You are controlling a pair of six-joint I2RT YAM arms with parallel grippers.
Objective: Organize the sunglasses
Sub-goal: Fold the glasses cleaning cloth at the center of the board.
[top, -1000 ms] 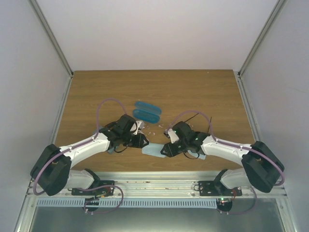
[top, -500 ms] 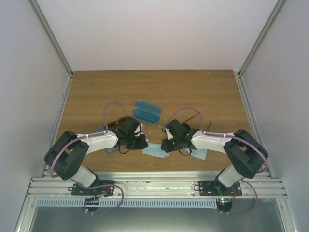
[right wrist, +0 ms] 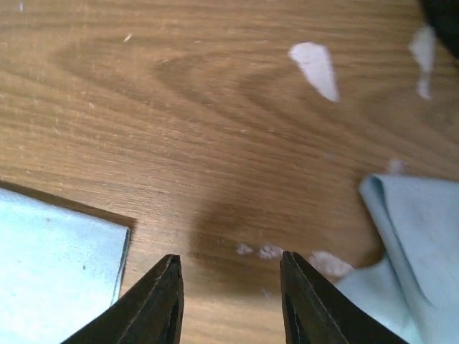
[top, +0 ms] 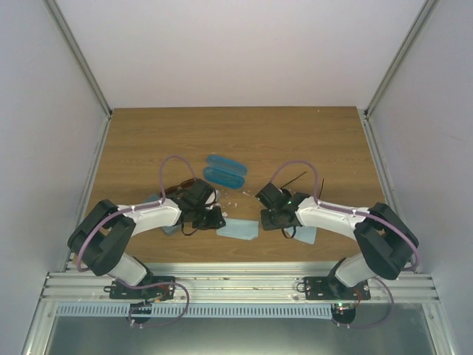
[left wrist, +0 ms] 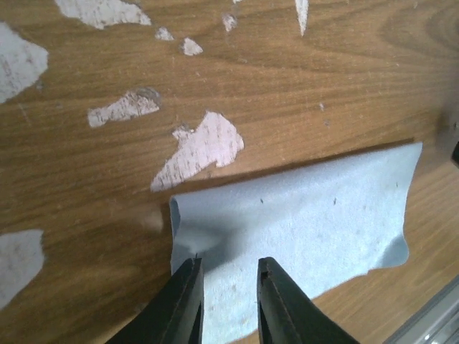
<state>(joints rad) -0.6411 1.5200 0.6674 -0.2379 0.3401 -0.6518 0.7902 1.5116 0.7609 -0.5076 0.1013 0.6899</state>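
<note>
- Little looks done: the reddish-brown sunglasses [top: 179, 189] lie just beyond the left arm and the thin-armed black sunglasses [top: 295, 177] just beyond the right, both loose on the tabletop [top: 148, 140].
- The left claw [left wrist: 228, 266] is narrowly parted above a soft pale-blue cloth [left wrist: 301, 208].
- The right claw [right wrist: 229, 261] is spread and empty (over chipped wood-grain veneer).

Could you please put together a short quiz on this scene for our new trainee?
1. True or false: the right claw is open above bare table.
2. Which colour is the oval case? A red, B bright blue, C green.
3. Fill in: the left claw is open over a pale blue ____.
Key: 1 true; 2 B; 3 cloth.
</note>
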